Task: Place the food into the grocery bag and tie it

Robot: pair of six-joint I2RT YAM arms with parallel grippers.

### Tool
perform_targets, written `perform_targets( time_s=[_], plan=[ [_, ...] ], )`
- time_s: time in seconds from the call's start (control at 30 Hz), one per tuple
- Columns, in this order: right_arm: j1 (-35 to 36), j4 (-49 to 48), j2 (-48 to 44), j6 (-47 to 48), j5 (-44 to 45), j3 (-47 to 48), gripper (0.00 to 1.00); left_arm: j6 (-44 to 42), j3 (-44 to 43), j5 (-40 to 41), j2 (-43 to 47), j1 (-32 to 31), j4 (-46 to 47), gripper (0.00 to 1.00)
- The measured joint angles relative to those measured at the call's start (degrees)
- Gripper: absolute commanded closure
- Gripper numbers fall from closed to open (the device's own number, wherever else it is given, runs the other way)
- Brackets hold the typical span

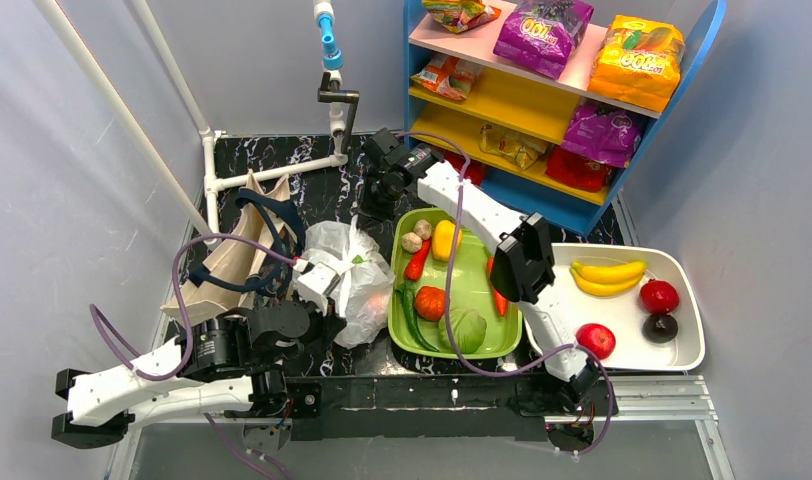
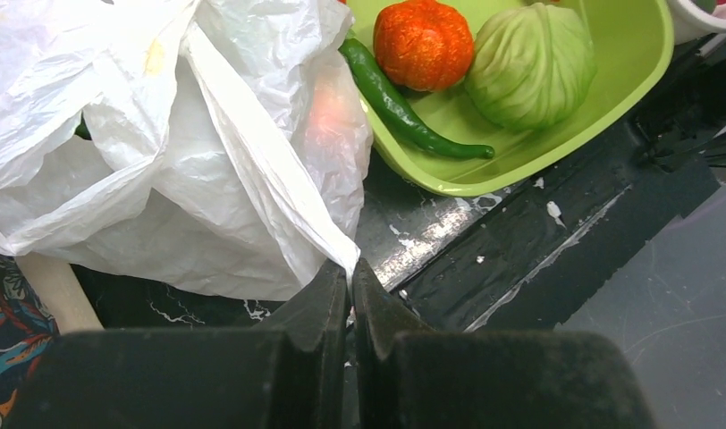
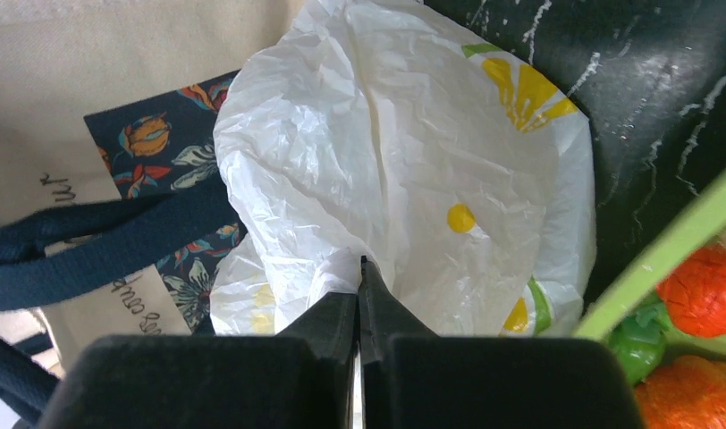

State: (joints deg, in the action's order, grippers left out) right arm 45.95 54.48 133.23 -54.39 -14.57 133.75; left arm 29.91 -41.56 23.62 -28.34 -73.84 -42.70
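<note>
- The left pincer [image 2: 349,279] is clenched. It nips a thin strip of the grocery bag [image 2: 189,152] between its tips.
- The right pincer [image 3: 359,275] is clenched too. It nips a fold of the same white bag from the far side.
- The bag sits crumpled on the dark tabletop [image 2: 520,241], between the two pincers.
- Something orange-pink [image 2: 328,121] glows through the bag's thin side. I cannot tell what it is.
- On one side of the bag is a cloth bag [image 3: 118,54] with dark blue handles [image 3: 100,241].
- On the other side, right up against the bag, is a green tray [image 2: 628,63]. It holds a cabbage [image 2: 531,63], a round orange veggie [image 2: 422,43] and a long green chilli [image 2: 404,107].
- Further out, the yellow bananas [image 1: 607,275] lie in a white tray [image 1: 682,350], well apart from the bag.
- The purple packet [image 1: 542,30] and the orange-yellow packet [image 1: 637,60] sit on top of the shelf [image 1: 502,95] at the back.
</note>
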Motion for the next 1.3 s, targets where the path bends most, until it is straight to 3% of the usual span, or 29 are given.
perform_targets(
  time_s=[0.03,0.17,0.2,0.37,0.6,0.8,1.03,1.3],
  plan=[
    [-0.1,-1.4,-1.6,0.6,-0.2,-2.2,0.99,0.0,-0.6,0.0,-0.4,0.0,-0.3,0.88],
    [-1.8,-7.9,-9.1,3.5,3.4,-10.0,0.99,2.0,-5.7,-4.2,-2.3,-0.9,-3.5,0.07],
    [-3.0,-10.0,-11.1,4.4,4.9,-11.0,0.99,2.6,-7.3,-5.3,-2.4,-1.6,-4.7,0.02],
    [-5.3,-15.1,-22.5,8.5,12.0,-16.1,0.99,5.3,-18.2,-4.1,-3.6,-2.1,-10.4,0.03],
    [2.3,-15.6,-30.4,9.4,15.3,-18.5,0.99,2.6,-32.4,5.0,-10.0,-2.1,-14.7,0.15],
    [2.1,-14.9,-27.0,9.6,15.3,-18.4,0.99,-0.4,-31.9,12.6,-17.2,-2.1,-14.3,0.36],
    [1.7,-12.6,-24.5,9.6,15.2,-17.2,0.99,-0.9,-24.3,20.9,-21.5,-2.1,-12.5,0.58],
    [1.7,-11.1,-24.2,9.6,13.5,-15.5,0.99,-0.7,-27.6,24.7,-31.5,1.6,-12.8,0.53]
  ],
)
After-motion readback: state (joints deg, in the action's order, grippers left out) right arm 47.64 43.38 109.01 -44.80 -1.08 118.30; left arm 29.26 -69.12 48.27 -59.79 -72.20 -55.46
